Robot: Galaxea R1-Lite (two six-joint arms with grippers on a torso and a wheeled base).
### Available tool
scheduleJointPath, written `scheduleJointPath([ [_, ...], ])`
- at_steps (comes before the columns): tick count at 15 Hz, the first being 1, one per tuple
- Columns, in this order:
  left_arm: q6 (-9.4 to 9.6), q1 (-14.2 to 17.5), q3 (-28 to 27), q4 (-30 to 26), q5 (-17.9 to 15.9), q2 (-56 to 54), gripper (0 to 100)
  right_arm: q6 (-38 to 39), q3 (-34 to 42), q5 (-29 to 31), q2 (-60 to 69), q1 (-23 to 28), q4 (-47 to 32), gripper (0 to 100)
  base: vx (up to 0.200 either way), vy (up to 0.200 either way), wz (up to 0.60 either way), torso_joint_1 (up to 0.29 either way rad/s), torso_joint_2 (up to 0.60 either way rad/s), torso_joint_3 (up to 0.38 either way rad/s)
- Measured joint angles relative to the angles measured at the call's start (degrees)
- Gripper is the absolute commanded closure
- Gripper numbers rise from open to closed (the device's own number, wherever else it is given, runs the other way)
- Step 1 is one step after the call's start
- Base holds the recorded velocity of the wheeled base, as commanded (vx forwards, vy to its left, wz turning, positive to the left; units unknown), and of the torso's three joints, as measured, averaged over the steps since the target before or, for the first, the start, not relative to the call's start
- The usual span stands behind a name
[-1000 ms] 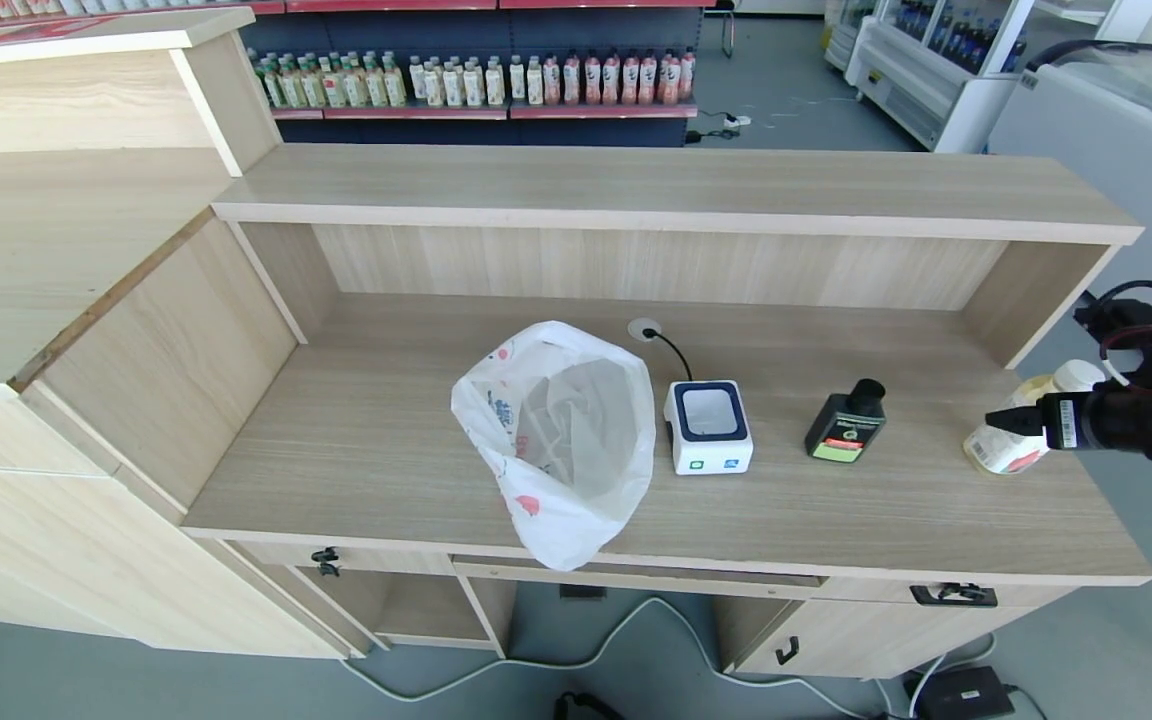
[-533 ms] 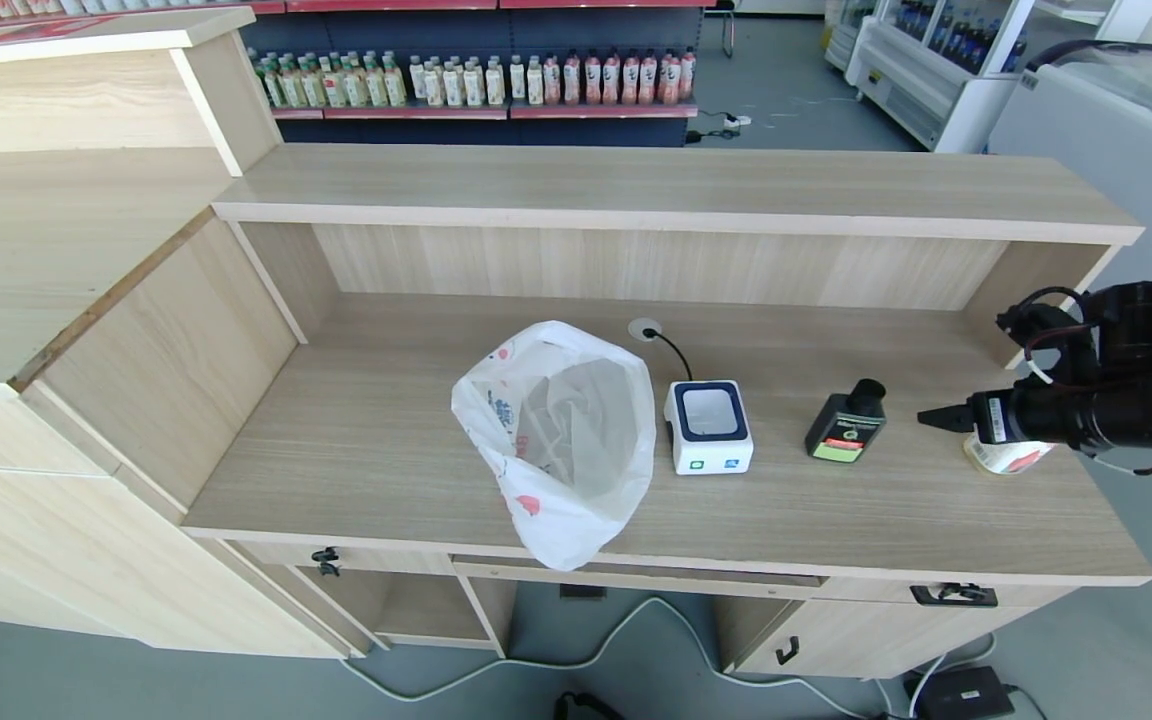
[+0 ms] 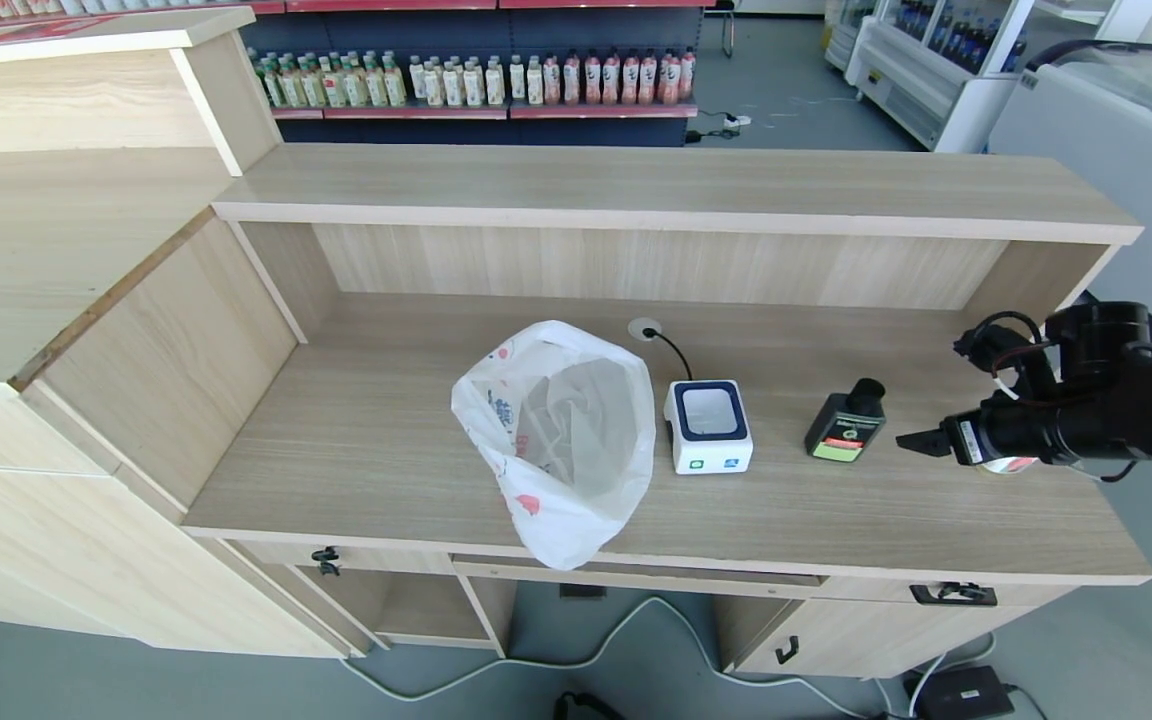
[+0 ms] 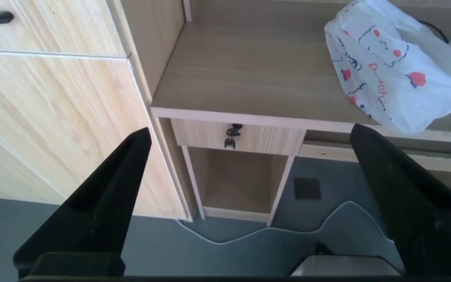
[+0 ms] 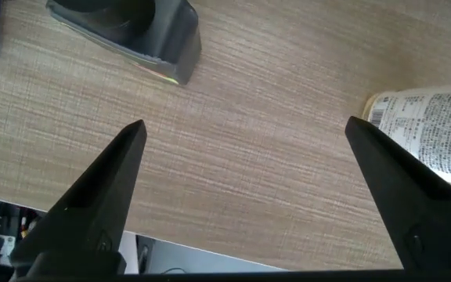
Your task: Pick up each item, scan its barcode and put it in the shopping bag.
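A white plastic shopping bag [image 3: 553, 440] lies open at the middle of the wooden counter [image 3: 386, 440]. To its right stands a white barcode scanner [image 3: 707, 425]. A dark bottle with a black cap [image 3: 845, 425] lies farther right. My right gripper [image 3: 921, 441] hovers open just right of that dark bottle [image 5: 131, 31], nothing between its fingers [image 5: 92, 204]. A white bottle [image 3: 1006, 464] lies under the arm, mostly hidden; its printed label [image 5: 437, 133] shows by the right gripper [image 5: 245, 124]. My left gripper [image 4: 250, 131] hangs open, high in front of the counter's left end, near the bag [image 4: 398, 63].
A raised shelf [image 3: 676, 190] runs along the back of the counter, with side walls at both ends. The scanner's cable [image 3: 671, 350] leads to a hole behind it. Drawers [image 4: 233, 137] sit under the counter's front edge. Bare wood lies left of the bag.
My right arm has swung left and lower over the counter, from beside the white bottle to above it, closer to the dark bottle. Nothing on the counter moved.
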State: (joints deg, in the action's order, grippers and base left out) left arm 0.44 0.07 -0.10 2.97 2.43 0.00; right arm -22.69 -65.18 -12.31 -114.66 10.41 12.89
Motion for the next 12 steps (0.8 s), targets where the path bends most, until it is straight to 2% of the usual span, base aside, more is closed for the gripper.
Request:
scheduleJointPath([
  [5, 0.00, 0.0, 0.0, 0.0, 0.0, 0.0, 0, -0.4, -0.9, -4.5, -3.1, -2.8, 4.2, 0, 0.000, 0.000, 0.00, 0.000, 0.00, 0.000],
  [12, 0.00, 0.0, 0.0, 0.0, 0.0, 0.0, 0, -6.5, -3.2, -4.9, -8.2, -5.0, 8.0, 0, 0.000, 0.000, 0.00, 0.000, 0.00, 0.000],
])
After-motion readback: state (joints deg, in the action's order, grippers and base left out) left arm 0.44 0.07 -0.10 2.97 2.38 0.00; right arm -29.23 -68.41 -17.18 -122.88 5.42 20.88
